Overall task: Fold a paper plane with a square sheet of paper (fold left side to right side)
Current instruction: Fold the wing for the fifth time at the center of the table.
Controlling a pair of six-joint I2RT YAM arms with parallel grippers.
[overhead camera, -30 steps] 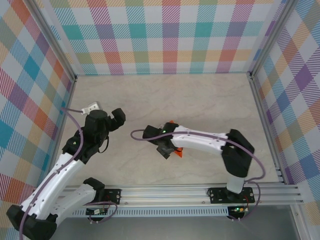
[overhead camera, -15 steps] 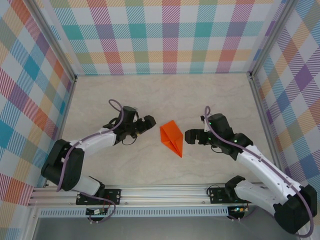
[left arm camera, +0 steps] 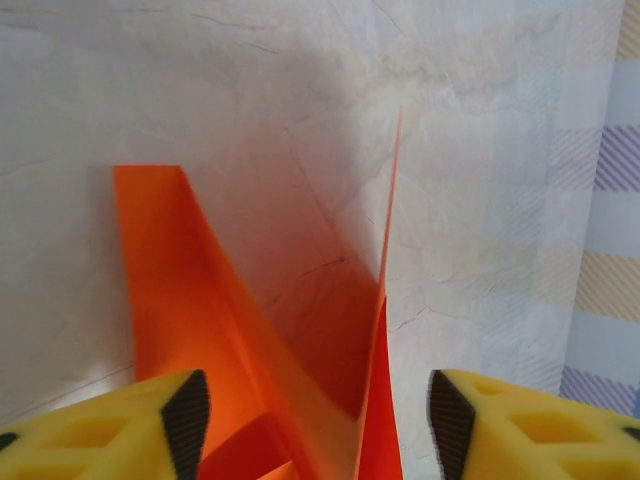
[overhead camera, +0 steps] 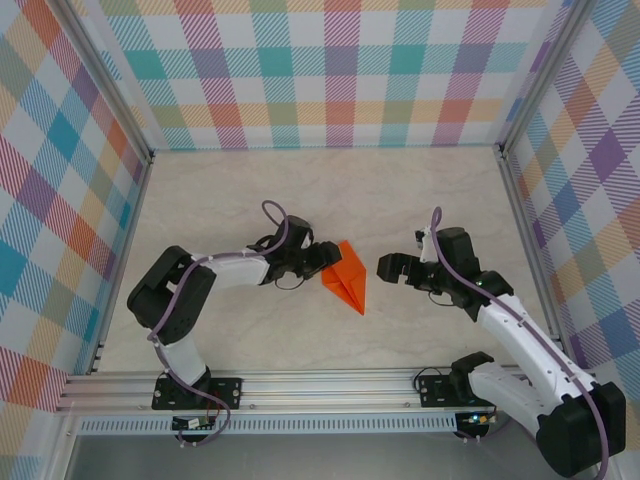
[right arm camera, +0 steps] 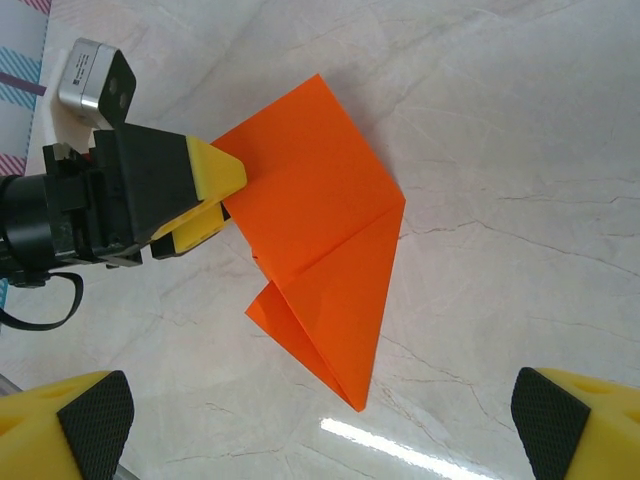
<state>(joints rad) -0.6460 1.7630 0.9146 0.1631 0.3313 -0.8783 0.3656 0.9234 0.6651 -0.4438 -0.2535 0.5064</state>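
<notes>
1. Orange paper [overhead camera: 345, 277] lies folded on the bench [overhead camera: 300, 190], between my two grippers. It is a pointed, kite-like shape, and in the top view its slim tip points toward the near edge.
2. My left gripper [overhead camera: 320, 262] sits low over the bench at the paper's left edge, with its yellow fingertips reaching onto that edge.
3. Through the left wrist camera, its two fingers [left arm camera: 120, 425] stand partly spread, neither wide nor closed, and the paper fills the gap between them.
4. In that same view one thin layer of the paper rises on edge just inside the right-hand finger, while a broader band lies flat nearer the left-hand one.
5. The jaws are not clamped on the paper, and I cannot tell whether either pad actually presses it.
6. Through the right wrist camera, one yellow fingertip of the left gripper overlaps the paper's left corner, and the other sits just beside the edge below it.
7. My right gripper [overhead camera: 385, 268] hangs to the right of the paper, near it but apart, with the jaws spread wide and nothing between them.
8. Its own fingers [right arm camera: 70, 420] frame the bottom corners of the right wrist view, and the paper lies ahead of them on the bench with a diagonal crease across its middle.
</notes>
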